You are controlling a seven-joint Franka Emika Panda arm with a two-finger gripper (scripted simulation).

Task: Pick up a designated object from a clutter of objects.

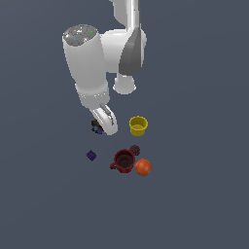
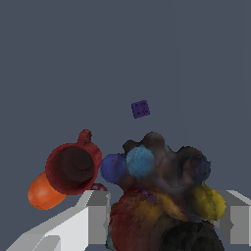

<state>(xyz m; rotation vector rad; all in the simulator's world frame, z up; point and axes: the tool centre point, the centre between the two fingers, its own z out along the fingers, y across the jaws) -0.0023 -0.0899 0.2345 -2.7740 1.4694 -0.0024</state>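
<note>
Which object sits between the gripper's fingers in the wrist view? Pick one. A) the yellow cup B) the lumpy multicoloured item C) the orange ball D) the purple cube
B: the lumpy multicoloured item fills the gap between the two fingers of the gripper.

The dark multicoloured item (image 2: 162, 196) looks lumpy and matt, its surface mottled and rough. The dark red mug (image 2: 72, 168) and orange ball (image 1: 143, 167) look smooth with a faint sheen. The gripper's fingers (image 2: 95, 218) appear plain, smooth grey-white plastic.
</note>
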